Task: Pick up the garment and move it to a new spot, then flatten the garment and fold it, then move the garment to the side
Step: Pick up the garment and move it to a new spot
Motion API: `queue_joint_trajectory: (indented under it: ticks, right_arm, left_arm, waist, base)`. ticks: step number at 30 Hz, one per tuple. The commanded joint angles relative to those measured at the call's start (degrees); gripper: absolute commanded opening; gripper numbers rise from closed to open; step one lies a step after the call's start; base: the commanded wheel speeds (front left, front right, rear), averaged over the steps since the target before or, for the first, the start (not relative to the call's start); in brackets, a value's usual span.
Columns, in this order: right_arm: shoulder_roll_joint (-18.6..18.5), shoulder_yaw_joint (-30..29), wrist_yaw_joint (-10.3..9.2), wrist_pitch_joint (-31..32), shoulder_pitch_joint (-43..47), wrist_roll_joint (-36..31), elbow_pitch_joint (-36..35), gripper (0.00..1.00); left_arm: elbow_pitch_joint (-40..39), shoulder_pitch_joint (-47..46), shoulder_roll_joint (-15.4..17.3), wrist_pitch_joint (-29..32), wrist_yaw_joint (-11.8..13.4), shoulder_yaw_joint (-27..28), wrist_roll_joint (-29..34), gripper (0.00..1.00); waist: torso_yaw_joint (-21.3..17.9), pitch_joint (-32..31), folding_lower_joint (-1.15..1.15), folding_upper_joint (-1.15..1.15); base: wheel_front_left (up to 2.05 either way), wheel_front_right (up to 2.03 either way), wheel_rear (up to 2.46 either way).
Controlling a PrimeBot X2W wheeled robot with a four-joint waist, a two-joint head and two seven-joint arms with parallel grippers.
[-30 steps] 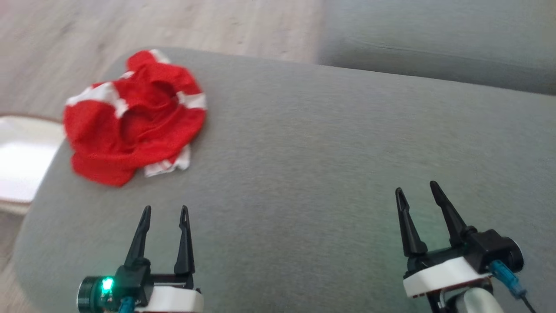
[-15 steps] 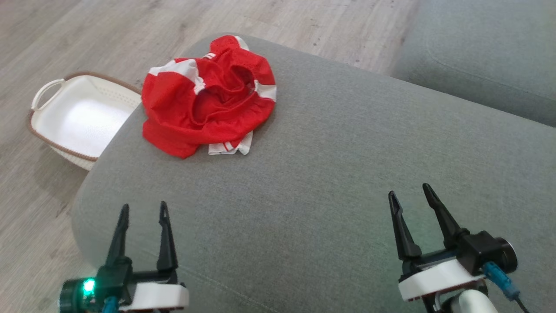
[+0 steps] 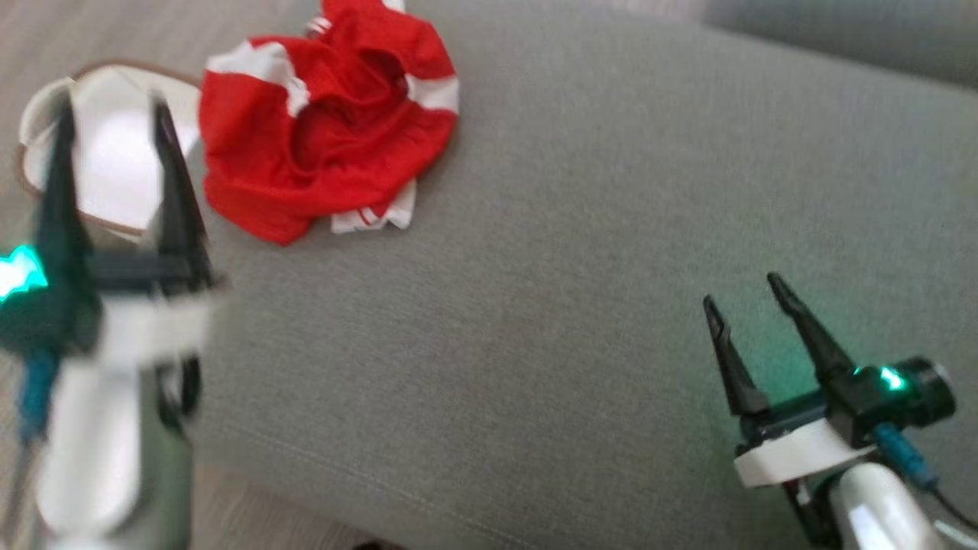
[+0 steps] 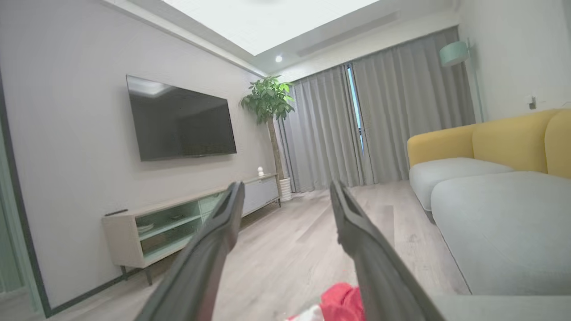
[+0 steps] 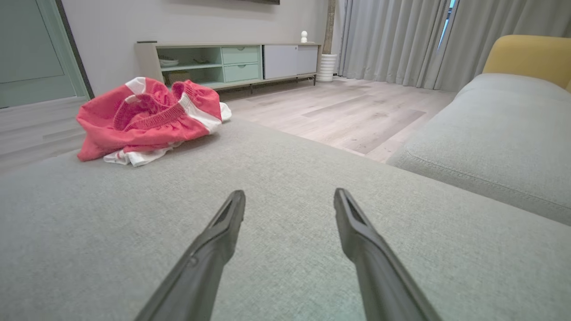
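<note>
Fingers [image 3: 732,359] wide and empty on your left gripper [image 3: 112,111] and right gripper [image 3: 743,290]. Red garment [image 3: 321,145] lies crumpled at the far left corner of the cushion [image 3: 573,267] — pick-up not begun. Next, I judge: lower the left onto a raised fold, then close.

**Clearance over the grey seat cushion [image 3: 550,252]**
Open passage: the middle and right of the cushion, from near edge to far edge. Obstacle on the surface: the crumpled garment [image 3: 306,145] at the far left corner, reachable from the right and from the near side. A white basket [image 3: 107,176] stands just beside the cushion's left edge, next to the garment. The left gripper [image 3: 113,111], jaws spread, is raised over that edge. The right gripper [image 3: 743,292], jaws spread, sits at the near right, well apart from the garment. A second cushion [image 5: 490,129] bounds the far right.
</note>
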Motion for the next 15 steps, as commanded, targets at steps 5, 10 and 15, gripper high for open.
queue_joint_trajectory:
  ticks: [5, 10, 15]
  right_arm:
    - [-4.31, 1.55, -0.04, -0.61, -2.67, -0.59, -3.04, 1.0]
    - [-8.94, 0.43, -0.04, -0.61, -3.55, -0.87, -5.77, 1.0]
    - [-11.32, -0.11, -0.04, -0.61, -3.8, -0.51, -8.44, 1.0]
  left_arm:
    - [7.75, -16.23, 4.44, 0.22, -3.43, 1.37, -1.07, 1.0]
    - [23.42, -32.77, 4.24, 7.97, -5.4, -0.63, -4.76, 1.0]
    - [39.84, -43.21, 2.42, 19.69, -6.4, -0.37, -11.84, 1.0]
  waist:
    - [-3.61, 8.45, -0.01, 0.0]
    - [-4.27, 14.08, -0.01, 0.0]
    - [-5.86, 17.36, -0.01, 0.0]
  base:
    - [0.0, 0.0, 0.0]
    - [0.0, 0.0, 0.0]
    - [0.0, 0.0, 0.0]
